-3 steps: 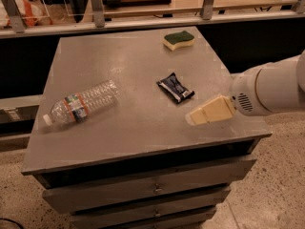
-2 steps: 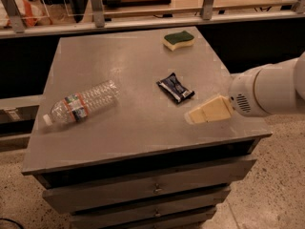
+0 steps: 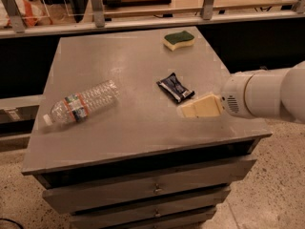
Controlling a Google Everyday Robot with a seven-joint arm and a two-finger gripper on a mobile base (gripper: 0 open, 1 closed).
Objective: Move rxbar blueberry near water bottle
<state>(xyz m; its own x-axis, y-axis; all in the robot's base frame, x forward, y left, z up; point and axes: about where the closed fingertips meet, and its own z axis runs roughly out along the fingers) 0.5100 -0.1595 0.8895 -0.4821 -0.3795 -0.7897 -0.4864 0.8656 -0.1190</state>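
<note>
Grey metal forms the top of a cabinet (image 3: 133, 132) with drawers (image 3: 143, 190) stacked below its near edge. On that top, right of centre, the bar (image 3: 175, 87) lies flat in its dark blue wrapper, turned at a slant so one end points to the far left and the other to the near right. The bottle (image 3: 83, 103) lies on its side at the left, white cap toward the near-left edge and its orange and green label facing up; it is well apart from the bar, with bare tabletop between them. A sponge (image 3: 178, 39), green face up over yellow, sits at the far right of the top. From the right a thick white arm (image 3: 267, 97) reaches in low over the near-right part of the table, ending in the cream gripper (image 3: 200, 108). The gripper sits just beside the bar's near-right end and appears not to touch it, though from this angle contact cannot be ruled out. It holds nothing that shows, and whether it is spread or pressed together cannot be told.
</note>
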